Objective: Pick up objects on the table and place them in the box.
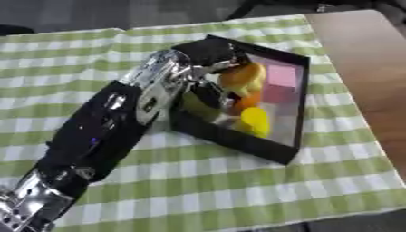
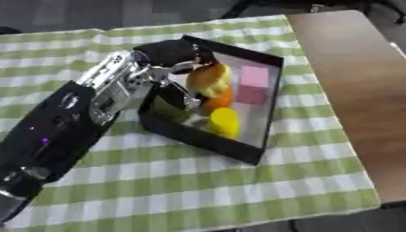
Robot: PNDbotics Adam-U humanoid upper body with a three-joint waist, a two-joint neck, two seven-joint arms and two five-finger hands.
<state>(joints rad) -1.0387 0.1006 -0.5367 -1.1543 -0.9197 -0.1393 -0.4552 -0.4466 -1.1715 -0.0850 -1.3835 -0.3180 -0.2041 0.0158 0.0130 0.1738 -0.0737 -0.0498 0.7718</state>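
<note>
Green-and-white checked cloth (image 1: 238,181), black box (image 1: 238,142).
By the black-and-silver left hand (image 2: 171,54): orange, yellow and pink things.

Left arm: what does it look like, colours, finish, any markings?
The left arm has a glossy black forearm shell with silver metal sections at the wrist and near the elbow. A small purple light spot shows on the black shell. The left hand is silver with black fingers. No cables or readable markings are visible.

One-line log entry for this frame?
left hand over box, shut on orange-yellow object | box holds yellow object, pink block | right hand not in view
</note>
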